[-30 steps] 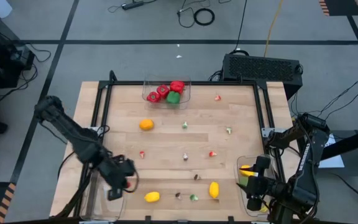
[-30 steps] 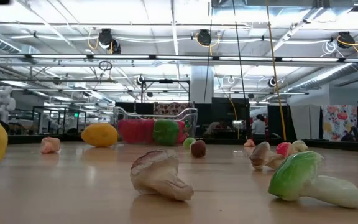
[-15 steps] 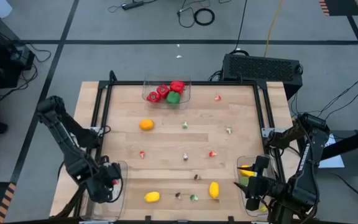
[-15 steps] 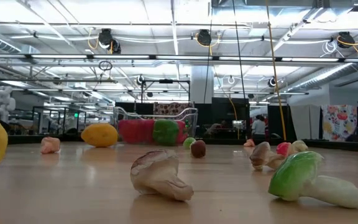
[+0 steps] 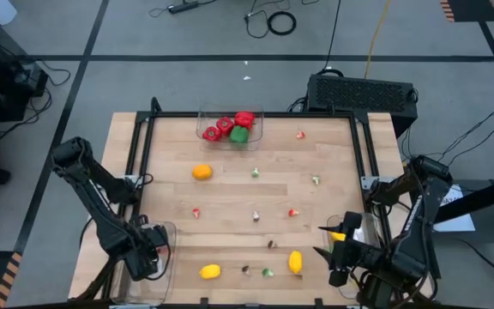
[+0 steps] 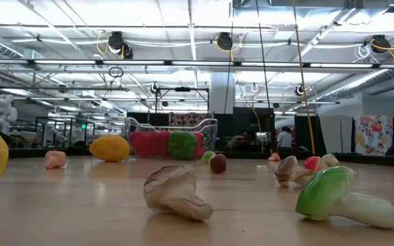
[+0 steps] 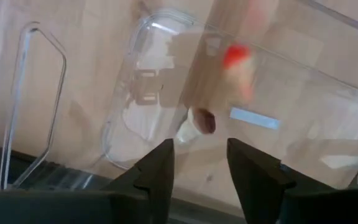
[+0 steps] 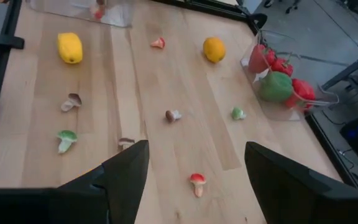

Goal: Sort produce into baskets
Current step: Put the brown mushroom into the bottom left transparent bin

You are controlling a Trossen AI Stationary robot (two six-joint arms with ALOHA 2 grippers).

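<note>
The left hand [image 5: 144, 257] hangs over the clear basket [image 5: 163, 230] at the tabletop's [image 5: 230, 193] near-left corner. Its fingers [image 7: 157, 177] stand apart with nothing between them. Below them, inside that basket, lie a small brown-capped mushroom [image 7: 197, 123] and a blurred red-and-pale piece [image 7: 238, 62].

The right hand [image 5: 337, 257] sits at the near-right corner beside a second clear basket [image 5: 356, 225], its fingers [image 8: 126, 171] spread wide and empty, pointing across the tabletop.

At the far edge a third basket [image 5: 204, 120] holds red peppers [image 5: 230, 124] and a green pepper [image 5: 239, 135]. Loose on the wood lie an orange [image 5: 201, 172], two lemons [image 5: 210, 271] and [image 5: 295, 261], and scattered small mushrooms [image 5: 256, 215] and vegetable bits.
</note>
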